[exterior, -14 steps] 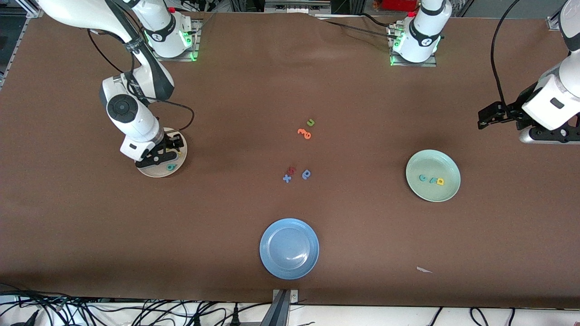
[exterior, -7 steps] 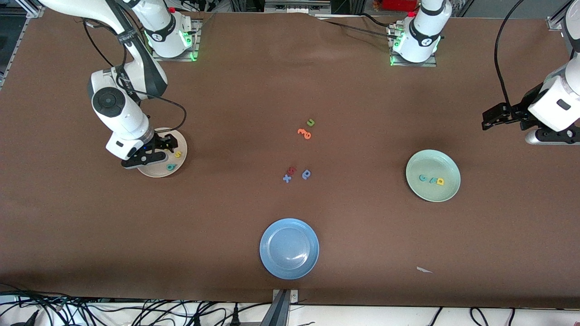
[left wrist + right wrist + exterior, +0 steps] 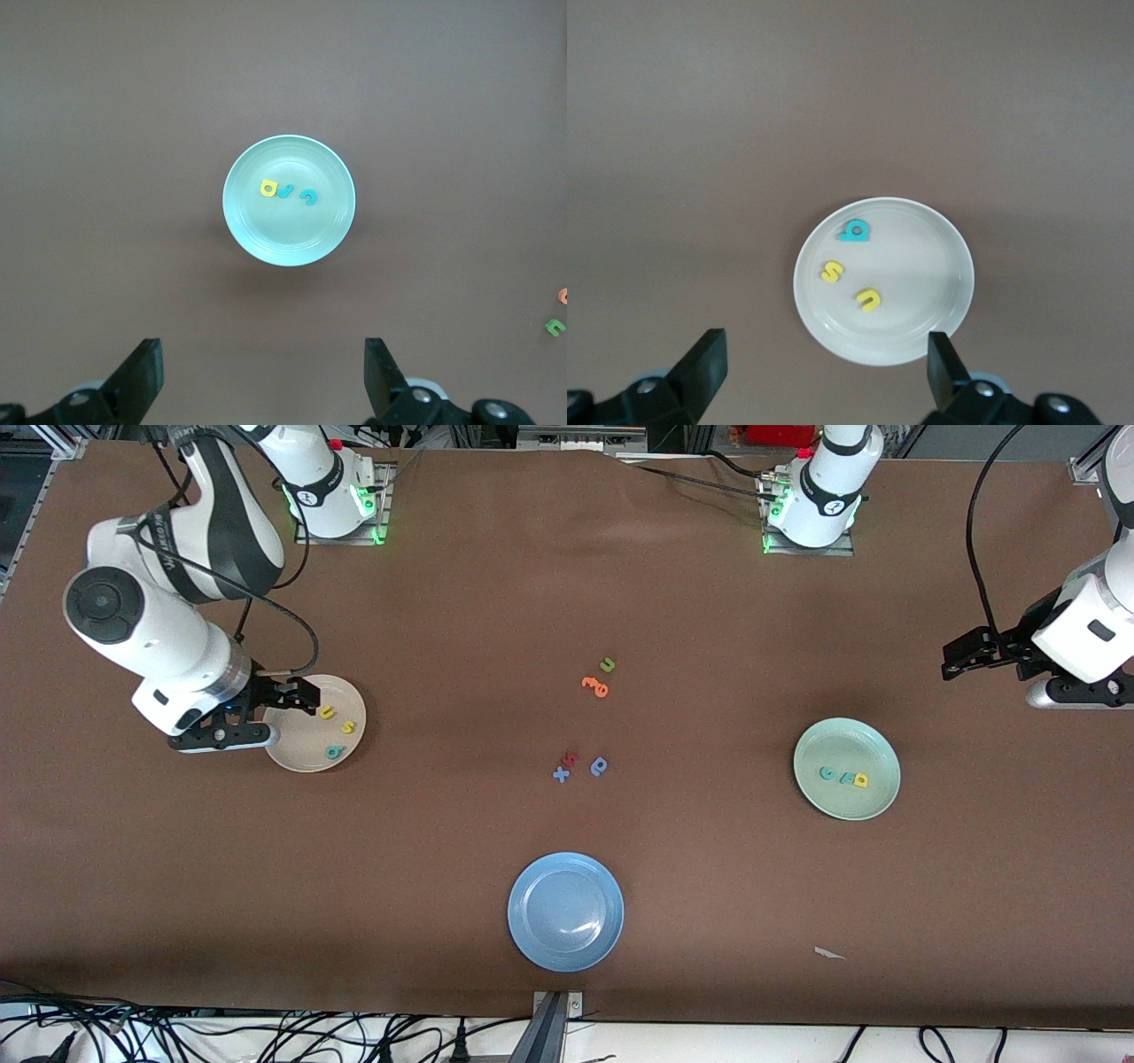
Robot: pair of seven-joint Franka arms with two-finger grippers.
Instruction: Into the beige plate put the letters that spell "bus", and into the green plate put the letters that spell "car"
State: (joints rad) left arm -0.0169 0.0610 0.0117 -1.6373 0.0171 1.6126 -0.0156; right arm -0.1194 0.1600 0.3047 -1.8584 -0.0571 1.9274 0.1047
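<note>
Right gripper (image 3: 292,695) wide open, empty, over beige plate (image 3: 347,748) rim; left gripper (image 3: 959,657) wide open, empty, waits over bare table (image 3: 709,602) near green plate (image 3: 877,802).

A round, shallow beige plate (image 3: 312,751) is sitting toward the right arm's end of the brown table, holding three tiny foam letters — a yellow "u" (image 3: 327,712), a yellow "s" (image 3: 348,727) and a teal "b" (image 3: 334,752). The right gripper (image 3: 285,696) is hanging over the plate's rim. A pale mint-green plate (image 3: 846,737) is holding a teal "c" (image 3: 826,773), a teal "r" (image 3: 844,778) and a yellow "a" (image 3: 859,780) — the left gripper (image 3: 959,657) is waiting above the table.
</note>
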